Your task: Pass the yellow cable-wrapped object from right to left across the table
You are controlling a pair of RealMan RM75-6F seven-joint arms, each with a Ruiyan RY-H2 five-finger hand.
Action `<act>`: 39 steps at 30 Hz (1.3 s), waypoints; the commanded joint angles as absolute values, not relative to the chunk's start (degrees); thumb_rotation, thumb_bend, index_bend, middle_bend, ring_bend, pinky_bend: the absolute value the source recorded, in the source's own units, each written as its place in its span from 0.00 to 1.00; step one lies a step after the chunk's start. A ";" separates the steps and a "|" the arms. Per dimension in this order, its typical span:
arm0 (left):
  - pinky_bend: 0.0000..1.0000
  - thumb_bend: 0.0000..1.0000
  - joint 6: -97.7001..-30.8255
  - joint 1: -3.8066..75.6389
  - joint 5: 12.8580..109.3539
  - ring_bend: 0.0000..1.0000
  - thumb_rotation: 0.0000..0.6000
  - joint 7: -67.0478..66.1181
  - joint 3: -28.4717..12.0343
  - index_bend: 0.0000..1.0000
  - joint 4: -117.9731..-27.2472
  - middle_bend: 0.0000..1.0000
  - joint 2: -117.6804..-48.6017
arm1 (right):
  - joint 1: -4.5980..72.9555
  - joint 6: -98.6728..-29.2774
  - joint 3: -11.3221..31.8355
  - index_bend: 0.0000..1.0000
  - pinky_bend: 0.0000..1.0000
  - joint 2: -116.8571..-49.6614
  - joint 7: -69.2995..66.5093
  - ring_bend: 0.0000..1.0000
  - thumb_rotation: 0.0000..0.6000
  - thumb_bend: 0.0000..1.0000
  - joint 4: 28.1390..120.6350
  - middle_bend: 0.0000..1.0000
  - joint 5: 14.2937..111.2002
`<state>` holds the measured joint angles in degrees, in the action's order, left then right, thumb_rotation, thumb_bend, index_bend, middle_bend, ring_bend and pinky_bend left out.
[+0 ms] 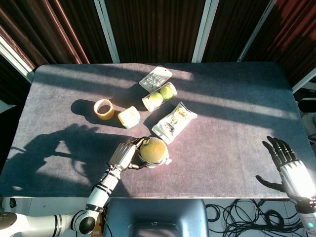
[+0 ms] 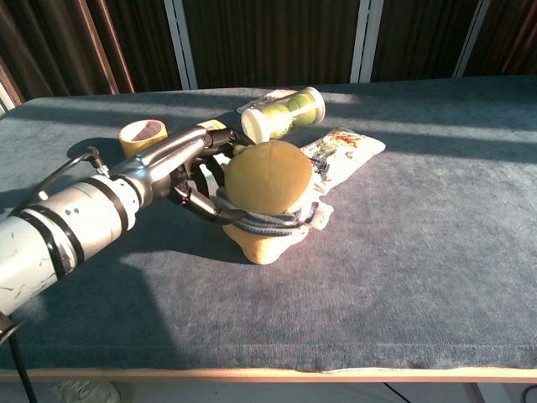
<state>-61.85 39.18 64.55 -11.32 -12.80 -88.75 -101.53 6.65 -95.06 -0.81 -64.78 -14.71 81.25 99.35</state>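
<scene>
The yellow cable-wrapped object (image 1: 154,150) is a rounded yellow lump with a grey-blue cable band around its lower part. It stands near the table's front edge, a little left of centre, also clear in the chest view (image 2: 267,178). My left hand (image 1: 125,155) grips it from its left side, fingers curled around its back and under the band (image 2: 191,172). My right hand (image 1: 283,157) hovers at the front right corner, open with fingers spread and holding nothing. The chest view does not show it.
Behind the object lie a printed snack pouch (image 1: 173,122), a tube of tennis balls (image 1: 160,97), a white flat pack (image 1: 155,78), a small yellow box (image 1: 129,117) and a tape roll (image 1: 104,109). Bare grey cloth (image 1: 237,118) covers the right half.
</scene>
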 commanded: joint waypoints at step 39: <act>0.95 0.39 -75.85 23.14 77.94 0.93 1.00 -0.93 -5.22 0.90 -88.03 1.00 -76.28 | 7.37 -91.53 0.10 0.00 0.09 -65.09 -11.77 0.00 1.00 0.00 83.61 0.00 97.91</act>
<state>-75.08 24.08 77.70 -2.03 -6.01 -89.51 -76.52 7.34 -91.58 0.08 -65.03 -11.88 83.63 97.89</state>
